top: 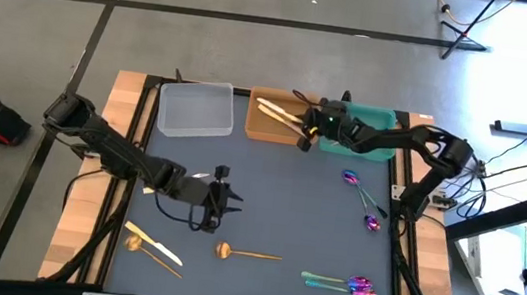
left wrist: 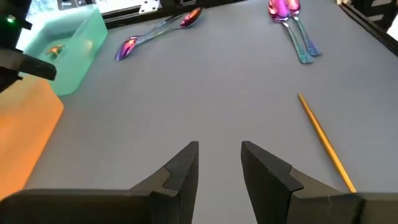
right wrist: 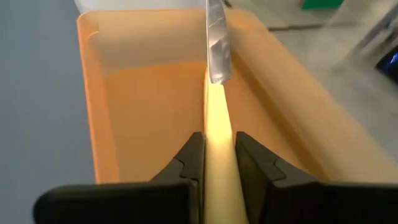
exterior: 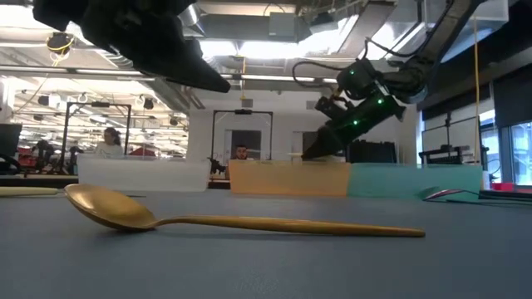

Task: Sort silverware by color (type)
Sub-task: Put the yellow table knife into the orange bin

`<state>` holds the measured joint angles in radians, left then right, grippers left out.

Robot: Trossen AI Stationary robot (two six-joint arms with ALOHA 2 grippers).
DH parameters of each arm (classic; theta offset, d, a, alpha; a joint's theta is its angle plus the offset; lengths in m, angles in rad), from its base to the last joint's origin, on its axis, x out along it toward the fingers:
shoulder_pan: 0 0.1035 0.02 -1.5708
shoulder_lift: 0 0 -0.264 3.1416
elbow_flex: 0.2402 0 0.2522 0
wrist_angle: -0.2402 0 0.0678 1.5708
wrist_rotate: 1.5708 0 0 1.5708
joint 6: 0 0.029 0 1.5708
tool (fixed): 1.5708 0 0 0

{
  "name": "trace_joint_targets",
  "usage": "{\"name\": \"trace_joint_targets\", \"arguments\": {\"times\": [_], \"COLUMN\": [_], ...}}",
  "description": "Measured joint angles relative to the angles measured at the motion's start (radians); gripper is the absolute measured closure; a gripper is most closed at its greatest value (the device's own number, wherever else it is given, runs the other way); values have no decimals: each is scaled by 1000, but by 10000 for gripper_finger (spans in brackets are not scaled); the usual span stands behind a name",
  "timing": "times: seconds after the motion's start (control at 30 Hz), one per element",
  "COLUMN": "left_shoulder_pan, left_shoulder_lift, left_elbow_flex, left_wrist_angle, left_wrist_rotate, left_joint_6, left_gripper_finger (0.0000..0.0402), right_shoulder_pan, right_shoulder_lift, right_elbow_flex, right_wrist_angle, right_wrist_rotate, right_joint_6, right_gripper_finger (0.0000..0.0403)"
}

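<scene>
Your pale gold knife [right wrist: 217, 68] hangs over the orange tray [top: 271, 125], pinched in the right end effector [top: 308, 125], jaws narrow on its handle. One more gold piece lies inside that tray. Left end effector [left wrist: 219, 163] hovers near the copper-gold spoon [top: 242, 254], jaws slightly parted, holding nothing.

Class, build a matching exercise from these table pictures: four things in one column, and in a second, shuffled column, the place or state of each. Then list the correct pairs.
Things
1. Right gripper
2. Left gripper
3. Gold spoon
4. Clear tray

Places or states
A. lying alone on the mat, in the middle near the front edge
B. leftmost of the three trays at the back
C. open, holding nothing, above the mat
D. shut on a pale gold knife over the orange tray

Pairs: 1-D, 2-C, 3-A, 4-B
</scene>
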<state>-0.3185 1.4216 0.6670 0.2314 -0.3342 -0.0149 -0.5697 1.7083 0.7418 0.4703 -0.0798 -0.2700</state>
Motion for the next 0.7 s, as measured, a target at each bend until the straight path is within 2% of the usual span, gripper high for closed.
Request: {"name": "trace_joint_targets", "arguments": {"times": [0.13,0.33,0.43,0.57,0.7], "left_shoulder_pan": [16,27,26,26,26], "left_shoulder_lift": [0,0,0,0,0], "left_elbow_flex": [0,0,0,0,0], "left_wrist_angle": [2,2,2,3,-20], "left_wrist_rotate": [45,47,58,65,59], "left_joint_6": [-6,-7,-7,-8,-53], "left_gripper_finger": [285,285,285,285,285], "right_shoulder_pan": [0,52,112,229,383], "right_shoulder_lift": [9,-27,-90,-168,-174], "right_elbow_flex": [0,0,0,0,0], "right_wrist_angle": [-4,-16,-86,-170,-185], "right_wrist_rotate": [26,28,-29,-103,-131], "right_joint_6": [42,50,62,100,130], "right_gripper_finger": [330,277,260,257,259]}}
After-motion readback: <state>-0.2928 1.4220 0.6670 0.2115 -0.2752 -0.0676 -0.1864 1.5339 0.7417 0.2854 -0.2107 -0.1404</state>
